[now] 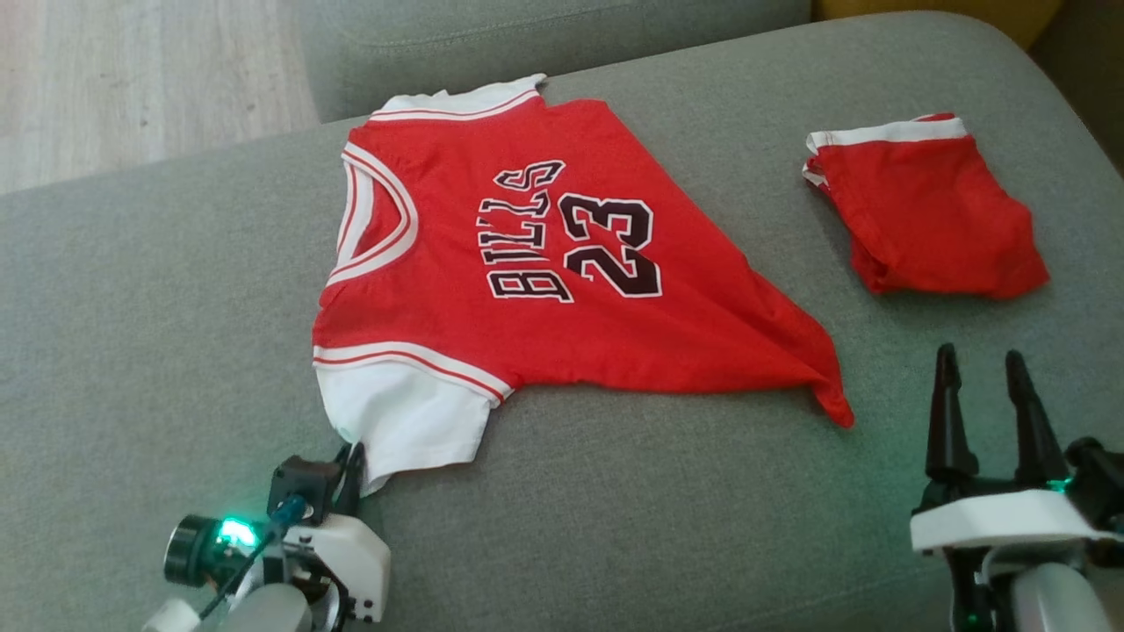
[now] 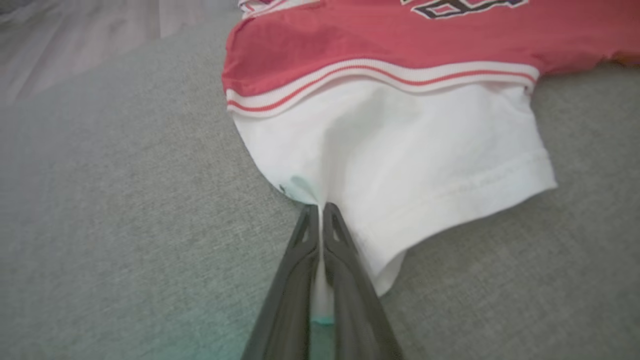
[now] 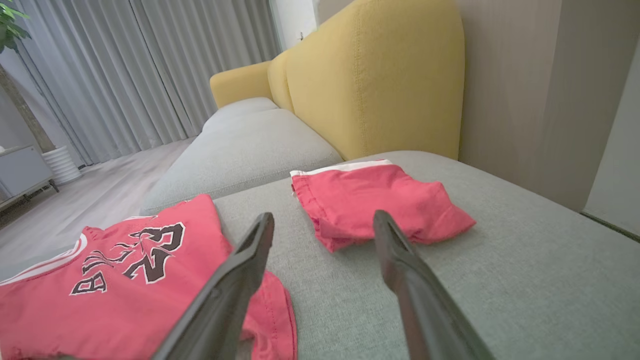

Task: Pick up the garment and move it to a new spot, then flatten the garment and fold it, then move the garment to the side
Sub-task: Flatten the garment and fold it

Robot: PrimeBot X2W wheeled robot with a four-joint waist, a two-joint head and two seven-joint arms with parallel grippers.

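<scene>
Garment: the red jersey lies print-up on the grey cushion, spread ahead of the left fingertips.
Left gripper: clenched on the edge of the white sleeve, with cloth pinched between the fingers.
Right gripper: released, with nothing between the fingers.
Doing it well: lift slowly, since the pinch looks thin. The right fingers could take the hem corner just to their left.
Hard to tell: how many sleeve layers are caught, and what the folded red piece beyond the right fingertips is.

Folded red shorts w/ white band lie on grey sofa seat; yellow backrest, grey curtains & pale wood floor beyond.
</scene>
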